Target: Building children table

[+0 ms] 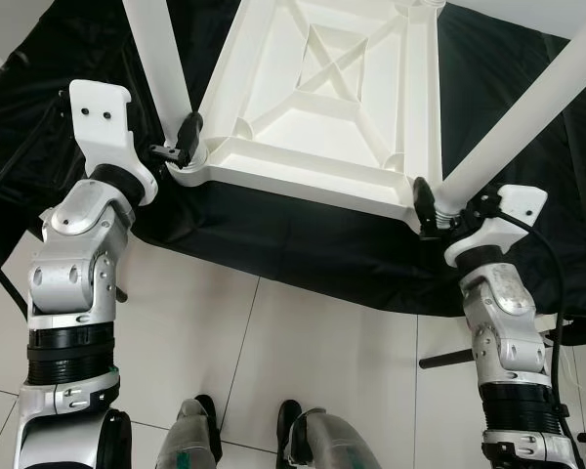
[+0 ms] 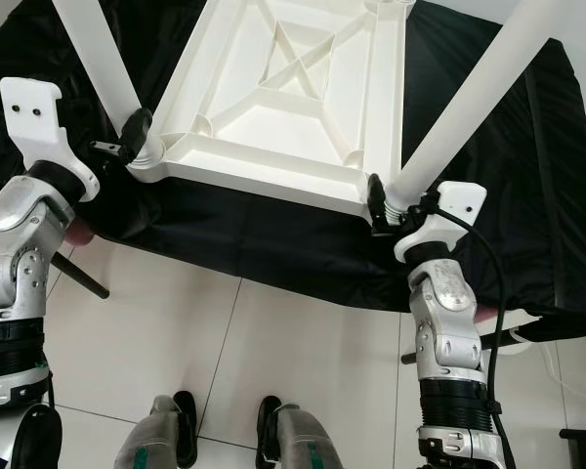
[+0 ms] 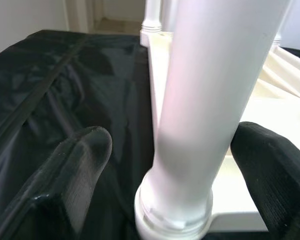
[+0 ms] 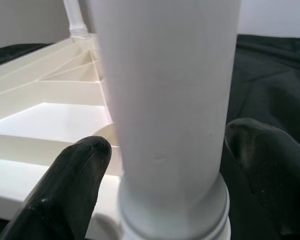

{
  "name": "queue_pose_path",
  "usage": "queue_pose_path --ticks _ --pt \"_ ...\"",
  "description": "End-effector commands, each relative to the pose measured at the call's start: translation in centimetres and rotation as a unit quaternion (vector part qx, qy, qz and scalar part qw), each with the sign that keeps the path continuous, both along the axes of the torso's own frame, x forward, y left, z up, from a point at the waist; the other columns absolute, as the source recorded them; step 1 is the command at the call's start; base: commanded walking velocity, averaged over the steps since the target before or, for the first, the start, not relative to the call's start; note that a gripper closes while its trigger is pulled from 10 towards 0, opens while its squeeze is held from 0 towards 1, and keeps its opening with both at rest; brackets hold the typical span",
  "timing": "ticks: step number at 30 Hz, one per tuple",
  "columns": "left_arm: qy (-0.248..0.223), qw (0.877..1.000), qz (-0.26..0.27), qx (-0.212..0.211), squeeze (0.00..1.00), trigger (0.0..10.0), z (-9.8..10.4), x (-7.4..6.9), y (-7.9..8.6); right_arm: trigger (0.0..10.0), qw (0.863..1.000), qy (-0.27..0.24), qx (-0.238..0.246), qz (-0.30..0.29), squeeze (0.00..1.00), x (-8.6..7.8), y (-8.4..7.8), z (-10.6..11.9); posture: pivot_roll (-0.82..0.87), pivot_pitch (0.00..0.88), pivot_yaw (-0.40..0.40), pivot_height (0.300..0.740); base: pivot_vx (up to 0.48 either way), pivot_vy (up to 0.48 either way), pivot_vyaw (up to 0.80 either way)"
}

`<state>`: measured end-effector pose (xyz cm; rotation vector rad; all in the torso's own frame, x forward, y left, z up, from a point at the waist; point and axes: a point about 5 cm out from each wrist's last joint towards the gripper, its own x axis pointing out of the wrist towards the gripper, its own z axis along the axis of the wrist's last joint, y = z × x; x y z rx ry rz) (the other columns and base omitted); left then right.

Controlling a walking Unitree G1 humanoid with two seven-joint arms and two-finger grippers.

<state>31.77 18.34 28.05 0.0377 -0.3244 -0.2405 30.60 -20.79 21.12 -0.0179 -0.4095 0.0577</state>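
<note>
- The white plastic table top (image 1: 317, 107) lies upside down on a black sheet (image 1: 303, 249), ribbed underside up, reaching away from both claws.
- Two white legs stand in its near corner sockets: the left leg (image 1: 161, 59) and the right leg (image 1: 527, 112), both rising towards the camera.
- The left gripper (image 1: 186, 142) sits at the base of the left leg, just above the socket collar. In the left wrist view its black fingers (image 3: 72, 175) straddle the leg, one on each side; a narrow gap shows beside the nearer finger, so the claw is spread about the leg rather than pressed on it.
- The right gripper (image 1: 428, 207) is at the foot of the right leg. In the right wrist view its fingers (image 4: 72, 185) flank the leg closely; whether they press it cannot be told.
- Beyond the sheet, nearer the robot, lies pale tiled floor (image 1: 303, 352), with the robot's feet (image 1: 244, 430) below.
</note>
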Motion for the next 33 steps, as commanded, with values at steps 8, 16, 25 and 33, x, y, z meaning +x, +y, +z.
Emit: queue_pose_path --ticks 8,16,25,33 --pt "0.041 0.987 -0.155 0.029 0.0 10.0 -2.0 -4.5 -2.6 10.0 1.0 0.006 0.014 -0.009 0.0 -2.5 -0.3 -0.5 0.13 0.255 -0.068 0.74 0.0 0.0 0.0" --pt "0.087 0.955 -0.275 0.061 0.0 10.0 -4.1 -7.1 -5.4 10.0 1.0 0.014 0.018 -0.013 0.0 -3.8 -0.4 -0.9 0.13 0.254 -0.067 0.74 0.0 0.0 0.0" --pt "0.102 0.947 -0.298 0.067 0.0 10.0 -4.9 -5.8 -8.1 10.0 0.999 0.032 0.017 -0.022 0.0 -5.1 -0.3 -1.7 0.12 0.242 -0.061 0.74 0.0 0.0 0.0" --pt "0.087 0.946 -0.306 0.061 0.27 10.0 -4.2 -5.0 -9.2 10.0 0.999 0.038 0.025 -0.019 0.0 -5.5 0.3 -1.9 0.12 0.236 -0.059 0.74 0.0 0.0 0.0"
